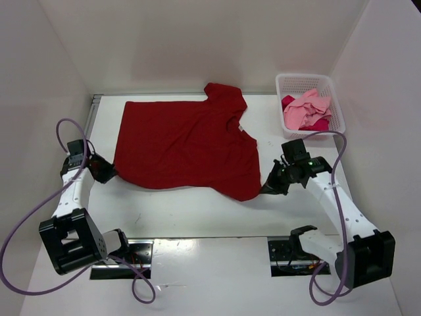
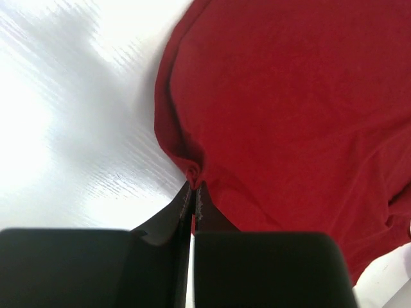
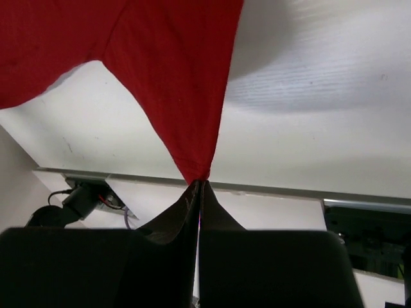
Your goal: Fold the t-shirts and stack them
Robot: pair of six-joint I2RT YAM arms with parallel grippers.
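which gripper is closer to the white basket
Right. The right gripper is on the basket's side of the table, nearer the robot, pinching the dark red shirt's corner. The left gripper grips the shirt's opposite corner, across the table.

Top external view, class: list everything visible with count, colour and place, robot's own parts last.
table: one, white, under everything
dark red t-shirt: one, dark red, spread flat mid-table
basket: one, white mesh, table's far right corner
light pink t-shirt: one, light pink, crumpled in the basket
crimson-pink t-shirt: one, bright crimson-pink, in the basket, partly under the pink one
cables: two, purple, one looping off each arm
left arm: one, white and black, near left; jaws shut on the red shirt's near-left corner
right arm: one, white and black, near right; jaws shut on its near-right corner
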